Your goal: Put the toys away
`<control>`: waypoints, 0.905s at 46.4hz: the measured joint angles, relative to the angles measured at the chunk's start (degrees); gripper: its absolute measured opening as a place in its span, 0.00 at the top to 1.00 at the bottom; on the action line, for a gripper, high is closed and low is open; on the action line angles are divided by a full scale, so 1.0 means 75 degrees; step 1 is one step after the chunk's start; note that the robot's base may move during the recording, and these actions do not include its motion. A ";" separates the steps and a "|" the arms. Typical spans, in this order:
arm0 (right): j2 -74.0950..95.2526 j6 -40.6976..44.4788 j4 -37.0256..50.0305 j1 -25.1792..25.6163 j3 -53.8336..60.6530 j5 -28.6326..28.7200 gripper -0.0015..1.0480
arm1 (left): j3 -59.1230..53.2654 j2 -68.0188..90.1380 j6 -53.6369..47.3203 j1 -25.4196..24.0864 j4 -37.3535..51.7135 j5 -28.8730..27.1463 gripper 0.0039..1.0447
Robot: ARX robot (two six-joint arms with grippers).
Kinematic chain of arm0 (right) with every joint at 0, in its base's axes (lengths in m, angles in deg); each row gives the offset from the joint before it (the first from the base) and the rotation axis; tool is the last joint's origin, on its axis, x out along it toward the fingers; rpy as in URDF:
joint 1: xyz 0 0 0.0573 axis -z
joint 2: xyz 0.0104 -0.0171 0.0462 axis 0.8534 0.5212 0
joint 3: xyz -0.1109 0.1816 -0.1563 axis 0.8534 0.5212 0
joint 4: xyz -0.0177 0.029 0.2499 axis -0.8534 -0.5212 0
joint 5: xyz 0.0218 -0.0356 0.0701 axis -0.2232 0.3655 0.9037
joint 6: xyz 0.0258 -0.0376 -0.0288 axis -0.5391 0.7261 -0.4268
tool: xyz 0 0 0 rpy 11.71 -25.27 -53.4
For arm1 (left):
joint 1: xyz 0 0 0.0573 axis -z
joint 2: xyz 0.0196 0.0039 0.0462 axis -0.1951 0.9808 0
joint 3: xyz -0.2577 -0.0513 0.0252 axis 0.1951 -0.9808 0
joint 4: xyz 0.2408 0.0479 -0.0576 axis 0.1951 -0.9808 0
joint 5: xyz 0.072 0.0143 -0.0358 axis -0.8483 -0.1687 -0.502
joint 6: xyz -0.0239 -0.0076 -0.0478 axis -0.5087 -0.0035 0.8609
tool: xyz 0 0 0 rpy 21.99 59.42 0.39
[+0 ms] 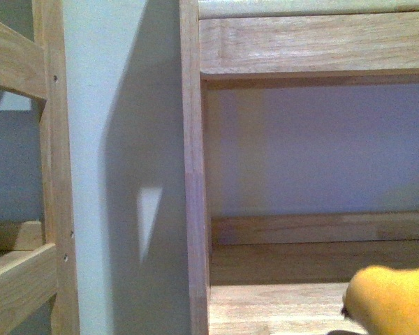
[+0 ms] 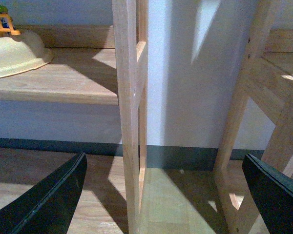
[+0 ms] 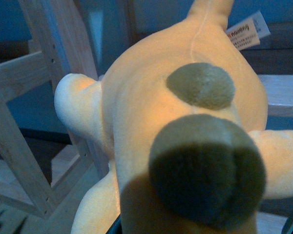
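The orange-yellow plush toy [image 3: 151, 122] fills the right wrist view, with a brownish nub [image 3: 207, 168], a smaller brown patch [image 3: 201, 85] and a pale hang tag [image 3: 246, 33]. My right gripper [image 3: 195, 229] is shut on the plush toy; its jaws are almost wholly hidden under the plush. In the front view the toy [image 1: 394, 300] shows at the lower right, over the wooden shelf board [image 1: 279, 307]. My left gripper [image 2: 166, 195] is open and empty, its dark fingers [image 2: 49, 200] spread wide above the floor, in front of a wooden upright [image 2: 129, 117].
A wooden shelf unit [image 1: 194, 174] stands against a pale wall, with another wooden frame [image 1: 52, 174] to its left. In the left wrist view a cream bowl [image 2: 14, 53] with a small orange toy piece [image 2: 2, 23] sits on a low shelf.
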 joint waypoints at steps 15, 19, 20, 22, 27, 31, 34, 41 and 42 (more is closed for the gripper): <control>0.2180 0.1105 0.0772 -0.1448 -0.3485 -0.0472 0.93 | 0.0000 0.0000 0.0000 0.0000 0.0000 0.0000 0.06; 0.2643 0.1440 0.0682 -0.1472 -0.4316 -0.0399 0.93 | 0.0000 0.0000 0.0000 0.0000 0.0000 0.0000 0.06; 0.2731 0.1536 0.0662 -0.1469 -0.4503 -0.0353 0.93 | 0.0000 0.0000 0.0003 0.0000 0.0000 0.0000 0.06; 0.2911 0.1673 0.0641 -0.1434 -0.4861 -0.0256 0.93 | 0.0000 0.0000 0.0000 0.0000 0.0000 0.0000 0.06; 0.3360 0.1816 0.0376 -0.1172 -0.5884 -0.0020 0.93 | 0.0000 0.0000 0.0000 0.0000 0.0000 0.0000 0.06; 0.3672 0.1746 0.0289 -0.0851 -0.6487 0.0251 0.93 | 0.0000 0.0000 0.0000 0.0000 0.0000 0.0000 0.06; 0.3943 0.1568 0.0335 -0.0530 -0.6878 0.0539 0.93 | 0.0000 0.0000 0.0000 0.0000 0.0000 0.0000 0.06; 0.4983 0.1023 0.0697 0.0274 -0.8011 0.0970 0.93 | 0.0000 0.0000 0.0003 0.0000 0.0000 0.0000 0.06; 0.5082 0.0956 0.0720 0.0321 -0.8107 0.0979 0.93 | 0.0000 0.0000 0.0000 0.0000 0.0000 0.0000 0.06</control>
